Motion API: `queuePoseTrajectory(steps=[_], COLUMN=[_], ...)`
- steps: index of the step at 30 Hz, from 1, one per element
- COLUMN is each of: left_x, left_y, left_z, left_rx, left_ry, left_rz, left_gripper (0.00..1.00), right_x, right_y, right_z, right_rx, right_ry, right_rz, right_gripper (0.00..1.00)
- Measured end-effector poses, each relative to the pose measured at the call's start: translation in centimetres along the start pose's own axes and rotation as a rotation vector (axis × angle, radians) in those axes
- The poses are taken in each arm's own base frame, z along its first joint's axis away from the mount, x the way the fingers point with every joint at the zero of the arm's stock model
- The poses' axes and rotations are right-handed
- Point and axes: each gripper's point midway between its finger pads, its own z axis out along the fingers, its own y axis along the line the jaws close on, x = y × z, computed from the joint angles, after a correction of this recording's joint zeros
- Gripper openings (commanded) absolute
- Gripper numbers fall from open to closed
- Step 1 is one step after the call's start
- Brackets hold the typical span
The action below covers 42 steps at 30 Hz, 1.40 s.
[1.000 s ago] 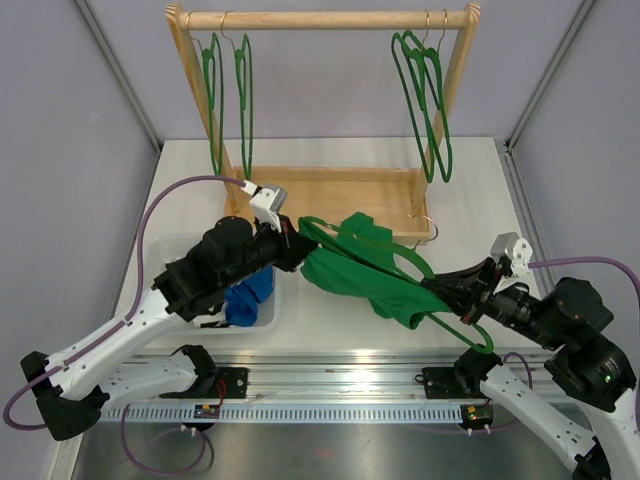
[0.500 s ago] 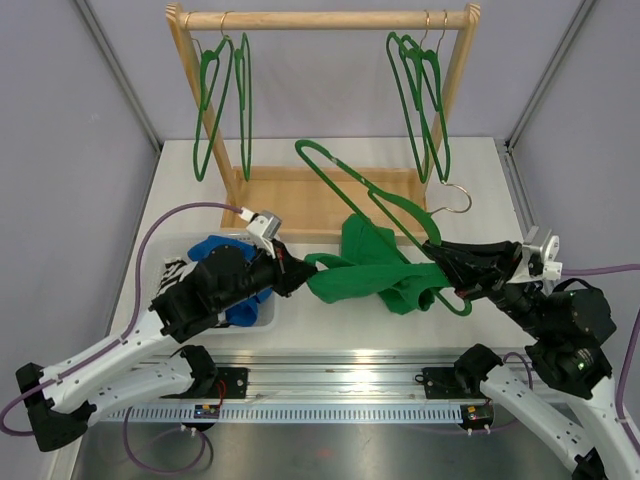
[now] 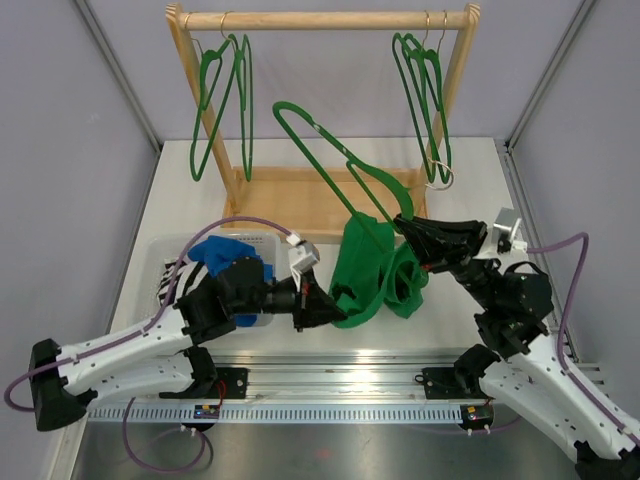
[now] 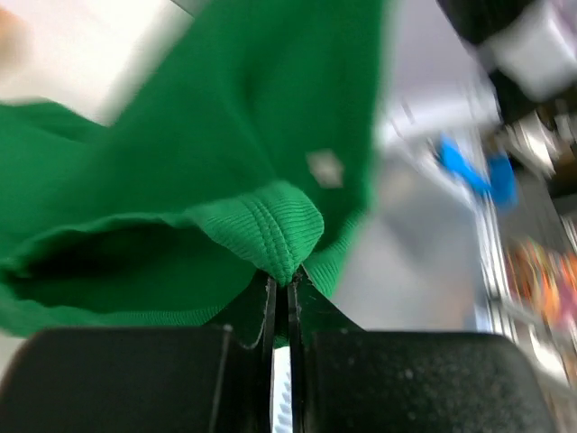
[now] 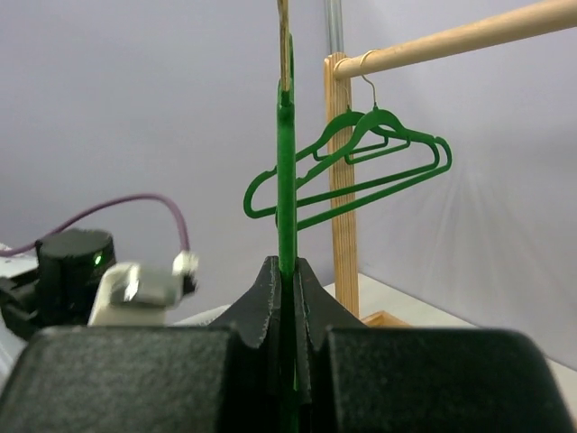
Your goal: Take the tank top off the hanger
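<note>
The green tank top (image 3: 372,272) hangs bunched at the lower end of a green hanger (image 3: 330,152) that is tilted steeply up to the left. My right gripper (image 3: 405,228) is shut on the hanger near its neck; in the right wrist view the hanger bar (image 5: 286,180) rises straight out of the closed jaws. My left gripper (image 3: 325,308) is shut on the ribbed hem of the tank top (image 4: 261,225) at its lower left. The hanger's metal hook (image 3: 440,178) points to the right.
A wooden rack (image 3: 320,20) stands at the back with green hangers on the left (image 3: 225,100) and on the right (image 3: 428,90). A clear bin (image 3: 175,262) holding blue cloth (image 3: 232,258) sits at the left, under my left arm.
My right gripper has lifted and swung the hanger more upright to the left. My left gripper has pulled the tank top's hem down and to the right, and the cloth has slid down the hanger.
</note>
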Motion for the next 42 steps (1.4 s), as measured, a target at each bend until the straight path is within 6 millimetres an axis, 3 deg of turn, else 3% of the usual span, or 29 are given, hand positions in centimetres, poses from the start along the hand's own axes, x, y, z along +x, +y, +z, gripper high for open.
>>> queuePoseTrajectory(steps=[4,7,10,15,18,20,22,26,29,31,33,37,39,41,42], left_x=[4.9,8.1,12.2,22.1,24.7,23.8,21.4,13.2,6.9,4.1,2.9,3.2,3.6,3.8,3.9], left_y=[-3.6,-4.2,-2.5,2.6,4.9,6.1,6.8,7.5,8.3,9.0,9.2,9.3,9.4,9.2,9.1], left_z=[1.0,1.4,2.2,1.9,0.4,0.3,0.9,1.0,-0.7,-2.3,-3.5,-4.5,-4.8,-5.0,-5.2], left_rx=[0.173,0.189,0.108,-0.131,-0.267,-0.362,-0.439,-0.600,-0.706,-0.771,-0.806,-0.826,-0.829,-0.821,-0.816], left_ry=[0.183,0.296,0.448,0.808,0.921,0.899,0.809,0.496,0.260,0.152,0.104,0.123,0.144,0.161,0.167], left_rz=[0.061,0.094,0.089,0.081,0.106,0.138,0.166,0.146,0.064,0.021,0.000,0.001,0.008,0.018,0.020], left_gripper=[0.00,0.00,0.00,0.00,0.00,0.00,0.00,0.02,0.06,0.10,0.16,0.40,0.62,0.99,0.99], right_x=[-0.3,-2.2,-6.1,-11.9,-13.7,-14.0,-13.9,-13.4,-10.8,-8.4,-6.0,-1.9,-0.6,-0.1,-0.2], right_y=[-0.6,-1.1,-2.1,-2.9,-2.7,-2.9,-3.3,-4.8,-6.6,-7.8,-8.9,-10.4,-11.0,-11.7,-12.0], right_z=[2.7,3.8,4.0,3.3,3.4,4.2,5.3,6.7,6.7,6.4,6.1,5.6,5.3,5.7,6.1], right_rx=[-0.008,0.019,0.095,0.191,0.202,0.218,0.246,0.333,0.416,0.469,0.512,0.564,0.590,0.622,0.637], right_ry=[-0.031,-0.091,-0.220,-0.385,-0.393,-0.337,-0.248,-0.094,0.041,0.135,0.228,0.376,0.433,0.468,0.478], right_rz=[0.005,-0.008,-0.046,-0.122,-0.151,-0.149,-0.140,-0.129,-0.127,-0.128,-0.127,-0.125,-0.128,-0.134,-0.139], right_gripper=[0.00,0.00,0.00,0.00,0.00,0.00,0.00,0.00,0.00,0.00,0.00,0.00,0.00,0.00,0.00])
